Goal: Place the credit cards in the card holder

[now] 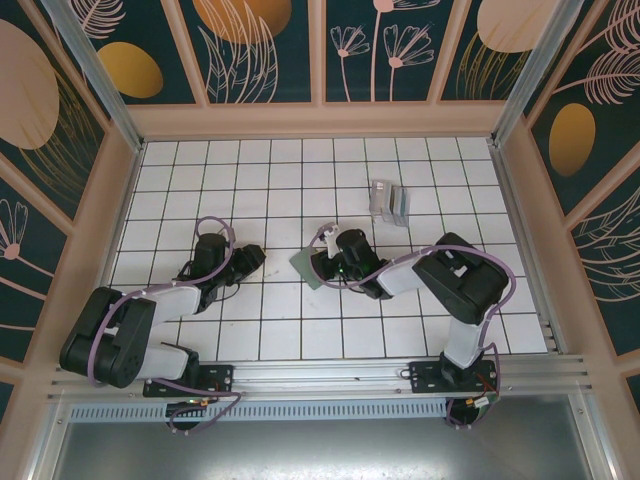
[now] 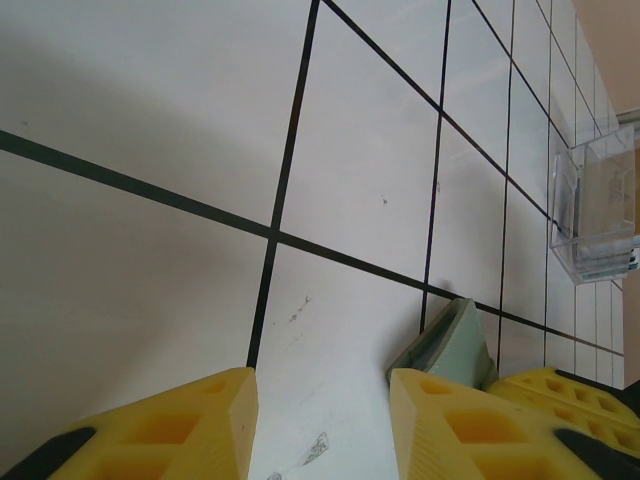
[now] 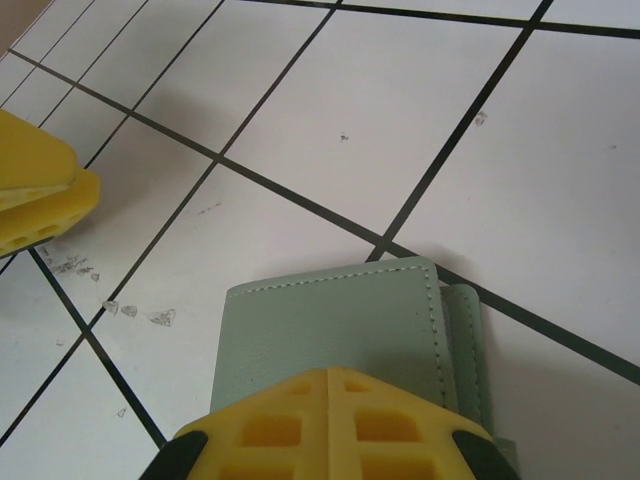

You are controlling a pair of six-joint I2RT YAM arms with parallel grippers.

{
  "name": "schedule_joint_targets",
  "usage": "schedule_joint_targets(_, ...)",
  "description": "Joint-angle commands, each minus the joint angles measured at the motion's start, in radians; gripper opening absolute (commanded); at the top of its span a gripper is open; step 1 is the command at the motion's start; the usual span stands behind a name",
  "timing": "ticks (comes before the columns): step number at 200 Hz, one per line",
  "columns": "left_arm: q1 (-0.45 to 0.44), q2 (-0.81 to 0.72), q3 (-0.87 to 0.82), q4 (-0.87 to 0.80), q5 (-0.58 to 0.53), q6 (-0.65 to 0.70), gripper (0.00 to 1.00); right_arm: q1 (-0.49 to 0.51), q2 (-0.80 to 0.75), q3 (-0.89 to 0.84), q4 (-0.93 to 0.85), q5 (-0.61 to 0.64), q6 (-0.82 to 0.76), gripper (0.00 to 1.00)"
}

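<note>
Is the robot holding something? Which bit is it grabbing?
The right gripper is shut over the green card holder, holding nothing. The left gripper is open, holding nothing.

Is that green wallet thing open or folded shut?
Folded shut: the card holder has its stitched cover lying over the layer beneath; the right gripper is over it, empty.

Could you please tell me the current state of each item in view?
Left pincer: open, empty, above the tiles.
Right pincer: shut, tips on the card holder.
Card holder: on the tiles, under the right pincer.
Credit cards: standing in the clear stand, untouched.
</note>
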Motion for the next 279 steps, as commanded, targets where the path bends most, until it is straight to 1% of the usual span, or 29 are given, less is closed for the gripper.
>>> schedule_joint_targets(1, -0.006, 0.009, -0.016, 0.015, -0.011, 0.004, 0.41, 0.011, 0.002, -0.027, 0.043, -0.028, 0.01, 0.0)
schedule_joint_targets(32, -0.006, 0.02, -0.017, 0.023, -0.009, -0.001, 0.41, 0.011, -0.017, -0.027, 0.034, -0.023, -0.007, 0.0)
schedule_joint_targets(69, -0.007, 0.023, -0.017, 0.028, -0.006, -0.005, 0.4, 0.027, 0.025, -0.019, 0.028, -0.012, -0.033, 0.0)
schedule_joint_targets(100, -0.007, 0.016, -0.022, 0.024, -0.012, -0.005, 0.4, 0.081, 0.057, -0.034, 0.019, 0.088, -0.089, 0.0)
schedule_joint_targets(124, -0.006, 0.015, -0.019, 0.015, -0.015, -0.002, 0.41, 0.12, 0.072, -0.058, 0.018, 0.195, -0.133, 0.0)
schedule_joint_targets(141, -0.006, 0.015, -0.013, 0.005, -0.018, 0.002, 0.4, 0.148, 0.085, -0.092, 0.042, 0.301, -0.162, 0.0)
schedule_joint_targets(176, -0.007, 0.015, -0.006, 0.001, -0.02, 0.004, 0.4, 0.171, 0.166, -0.155, 0.109, 0.403, -0.12, 0.0)
schedule_joint_targets(191, -0.006, 0.015, -0.005, 0.001, -0.02, 0.004, 0.41, 0.172, 0.185, -0.188, 0.145, 0.397, -0.091, 0.0)
schedule_joint_targets(216, -0.006, 0.015, 0.004, -0.002, -0.02, 0.016, 0.42, 0.172, 0.169, -0.178, 0.12, 0.389, -0.095, 0.0)
schedule_joint_targets(233, -0.004, 0.005, 0.017, -0.022, -0.029, 0.035, 0.43, 0.168, 0.113, -0.137, 0.065, 0.39, -0.11, 0.0)
schedule_joint_targets(245, -0.004, -0.014, 0.031, -0.049, -0.048, 0.051, 0.45, 0.159, 0.045, -0.106, 0.031, 0.373, -0.122, 0.0)
schedule_joint_targets(252, -0.005, -0.031, 0.039, -0.071, -0.064, 0.062, 0.46, 0.151, 0.007, -0.082, 0.005, 0.362, -0.122, 0.05)
schedule_joint_targets(269, -0.005, -0.081, 0.062, -0.125, -0.109, 0.095, 0.48, 0.127, -0.082, -0.021, -0.042, 0.333, -0.128, 0.24)
schedule_joint_targets(279, -0.005, -0.11, 0.079, -0.159, -0.143, 0.116, 0.51, 0.114, -0.127, 0.005, -0.064, 0.32, -0.134, 0.31)
